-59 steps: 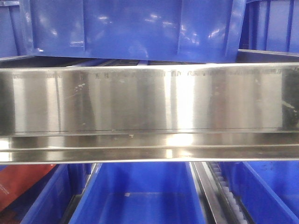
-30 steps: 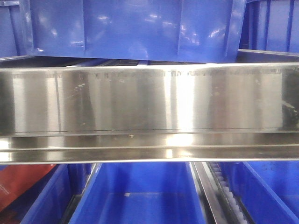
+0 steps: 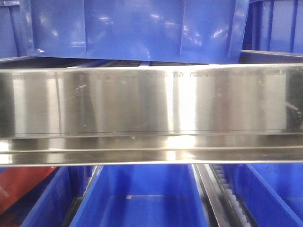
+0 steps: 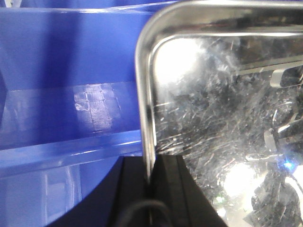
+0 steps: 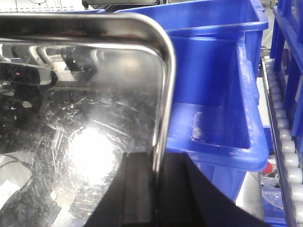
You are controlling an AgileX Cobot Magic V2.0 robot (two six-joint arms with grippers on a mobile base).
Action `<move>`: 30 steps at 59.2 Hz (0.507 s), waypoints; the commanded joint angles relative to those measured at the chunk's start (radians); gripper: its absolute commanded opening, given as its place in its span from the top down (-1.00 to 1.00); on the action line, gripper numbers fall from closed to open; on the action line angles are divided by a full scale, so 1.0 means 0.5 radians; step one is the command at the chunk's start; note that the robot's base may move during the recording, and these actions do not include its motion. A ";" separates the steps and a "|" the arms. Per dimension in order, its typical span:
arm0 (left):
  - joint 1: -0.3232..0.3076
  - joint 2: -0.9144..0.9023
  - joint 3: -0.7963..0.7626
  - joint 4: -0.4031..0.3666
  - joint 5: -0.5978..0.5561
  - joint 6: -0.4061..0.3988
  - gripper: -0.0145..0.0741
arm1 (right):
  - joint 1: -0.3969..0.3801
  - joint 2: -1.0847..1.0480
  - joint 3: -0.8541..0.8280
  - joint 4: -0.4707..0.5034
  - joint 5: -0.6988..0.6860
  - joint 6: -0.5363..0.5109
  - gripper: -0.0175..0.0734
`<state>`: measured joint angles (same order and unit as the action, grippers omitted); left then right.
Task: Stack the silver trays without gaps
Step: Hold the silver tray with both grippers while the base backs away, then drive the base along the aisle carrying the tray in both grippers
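A silver tray (image 4: 222, 132) with a scratched, shiny floor fills the right half of the left wrist view, one rounded corner at the top. My left gripper (image 4: 150, 176) is shut on its thin left rim, a black finger on each side. The right wrist view shows the same kind of silver tray (image 5: 85, 123) filling the left half. There my right gripper (image 5: 155, 177) is shut on the right rim. Whether another tray lies under it is hidden. In the front view no gripper shows.
A long brushed-steel band (image 3: 151, 104) spans the front view, with blue bins above it (image 3: 132, 28) and below it (image 3: 137, 198). A blue bin (image 4: 71, 109) lies left of the held tray, another (image 5: 213, 94) to its right. A roller conveyor (image 5: 284, 142) runs along the far right.
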<state>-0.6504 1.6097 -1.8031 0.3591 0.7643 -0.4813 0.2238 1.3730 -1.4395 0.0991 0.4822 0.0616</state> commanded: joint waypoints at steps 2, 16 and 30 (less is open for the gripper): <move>-0.021 -0.033 -0.023 0.024 -0.092 0.016 0.72 | 0.009 -0.026 -0.008 -0.014 -0.091 -0.034 0.79; -0.021 -0.033 -0.023 0.024 -0.096 0.016 0.72 | 0.009 -0.026 -0.008 -0.014 -0.091 -0.034 0.79; -0.021 -0.033 -0.023 0.028 -0.096 0.016 0.72 | 0.009 -0.026 -0.008 -0.014 -0.091 -0.034 0.79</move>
<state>-0.6504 1.6097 -1.8031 0.3591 0.7582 -0.4813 0.2238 1.3730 -1.4395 0.0991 0.4822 0.0616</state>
